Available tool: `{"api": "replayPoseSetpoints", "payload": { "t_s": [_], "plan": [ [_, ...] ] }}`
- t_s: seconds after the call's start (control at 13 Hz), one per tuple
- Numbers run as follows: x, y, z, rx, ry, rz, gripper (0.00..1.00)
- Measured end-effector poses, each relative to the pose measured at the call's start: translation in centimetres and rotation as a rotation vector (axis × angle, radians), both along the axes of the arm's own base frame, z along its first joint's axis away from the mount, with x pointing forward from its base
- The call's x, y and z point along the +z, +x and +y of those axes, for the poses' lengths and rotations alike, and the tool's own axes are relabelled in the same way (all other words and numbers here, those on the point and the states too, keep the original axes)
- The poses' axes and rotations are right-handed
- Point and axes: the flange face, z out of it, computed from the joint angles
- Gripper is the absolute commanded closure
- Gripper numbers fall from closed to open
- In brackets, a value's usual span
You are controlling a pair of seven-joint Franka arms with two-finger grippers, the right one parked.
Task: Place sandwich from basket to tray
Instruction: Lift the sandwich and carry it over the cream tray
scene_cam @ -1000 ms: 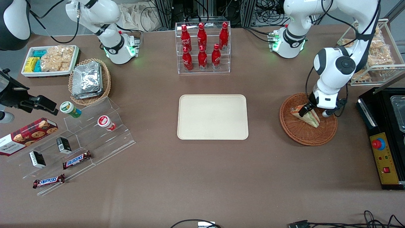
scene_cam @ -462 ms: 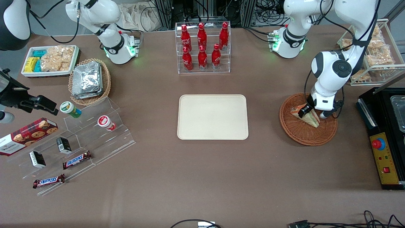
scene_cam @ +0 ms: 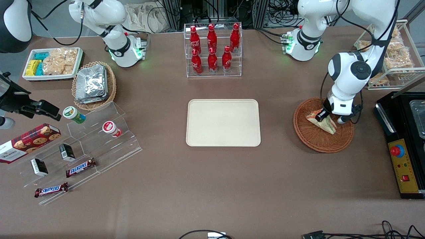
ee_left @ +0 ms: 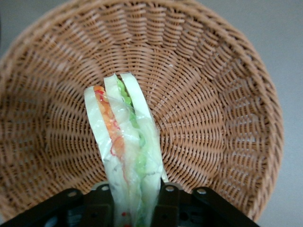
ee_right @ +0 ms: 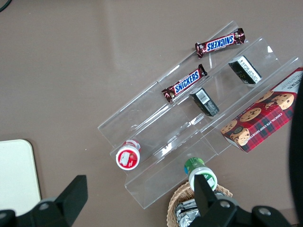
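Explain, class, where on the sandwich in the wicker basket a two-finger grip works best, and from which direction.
Grip the sandwich across its two flat bread faces near one end, coming from above. It stands on edge in the basket, filling layers showing between the slices. The end effector is closing on it that way, one finger on each face.

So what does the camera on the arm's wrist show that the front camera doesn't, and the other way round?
Only the wrist view shows, close up, the gripper with both fingers closing on the sandwich, its orange and green filling edge-on. Only the front view shows the whole cream tray lying bare toward the parked arm's end from the basket, plus the bottle rack. Both show the sandwich in the wicker basket, the gripper closing on it.
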Motion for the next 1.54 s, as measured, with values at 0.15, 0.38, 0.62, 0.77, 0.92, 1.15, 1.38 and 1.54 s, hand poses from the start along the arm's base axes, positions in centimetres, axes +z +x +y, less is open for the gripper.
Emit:
{"api": "replayPoseSetpoints", "payload": {
  "t_s": [0.15,0.38,0.62,0.77,0.92,1.15,1.38,1.54],
  "plan": [
    [2.8,0.7,-0.6,-0.033,0.024,0.021,0.78],
    [7.4,2.1,-3.4,-0.136,0.071,0.079,0.78],
    [9.8,2.7,-7.8,-0.270,0.093,0.070,0.77],
    [10.1,2.5,-10.2,-0.361,0.103,0.063,0.74],
    [10.7,2.4,-12.6,-0.428,0.108,0.045,0.74],
    [11.9,2.0,-16.6,-0.508,0.108,0.013,0.74],
    [12.3,0.6,-20.8,-0.578,0.082,0.004,0.75],
    [12.1,-0.9,-24.1,-0.645,0.068,-0.001,0.75]
  ]
}}
